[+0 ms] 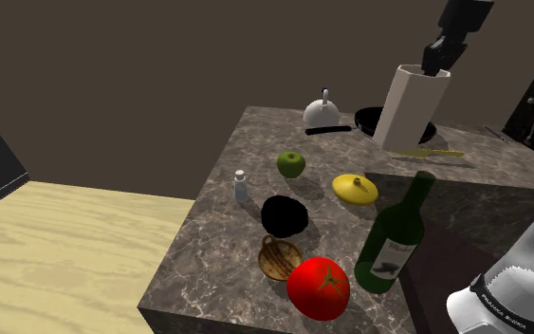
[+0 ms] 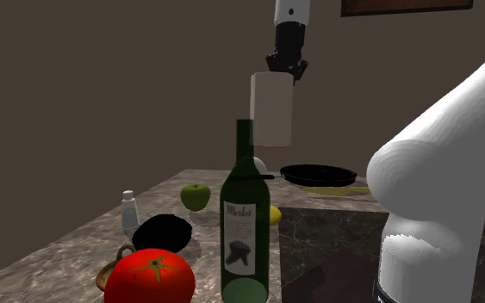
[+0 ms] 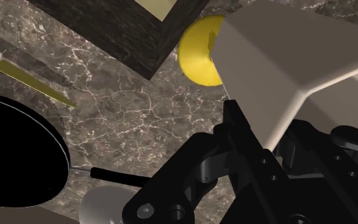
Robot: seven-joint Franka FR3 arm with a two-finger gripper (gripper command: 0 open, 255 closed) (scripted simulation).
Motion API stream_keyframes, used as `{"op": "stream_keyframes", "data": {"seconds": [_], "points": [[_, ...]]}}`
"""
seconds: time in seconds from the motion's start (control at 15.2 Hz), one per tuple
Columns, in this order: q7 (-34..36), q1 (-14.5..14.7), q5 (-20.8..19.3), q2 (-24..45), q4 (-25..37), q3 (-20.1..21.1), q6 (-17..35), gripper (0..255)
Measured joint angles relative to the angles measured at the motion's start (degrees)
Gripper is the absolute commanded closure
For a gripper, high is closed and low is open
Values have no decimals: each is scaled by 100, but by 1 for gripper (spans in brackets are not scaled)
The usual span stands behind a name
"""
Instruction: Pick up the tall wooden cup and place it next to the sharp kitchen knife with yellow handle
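Transit: cup [image 1: 407, 109] clamped, aloft

Shoulder: gripper [image 1: 435, 59] grips the cup's rim. The cup hangs tilted under the jaws, off the counter [image 1: 502, 180], probably to clear the clutter.
Second exterior: cup hangs directly below the jaws.
Wrist: jaws clamped on the cup wall. Knife [image 3: 28, 81] lies on the counter beyond them, well apart.
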Motion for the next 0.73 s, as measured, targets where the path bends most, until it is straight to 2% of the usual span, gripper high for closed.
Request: {"op": "stream_keyframes", "data": {"seconds": [0.4,0.73], "points": [[-756,-114,-203,644,507,-681,183,255],[-1478,-167,-196,1428,1279,-1308,234,255]]}}
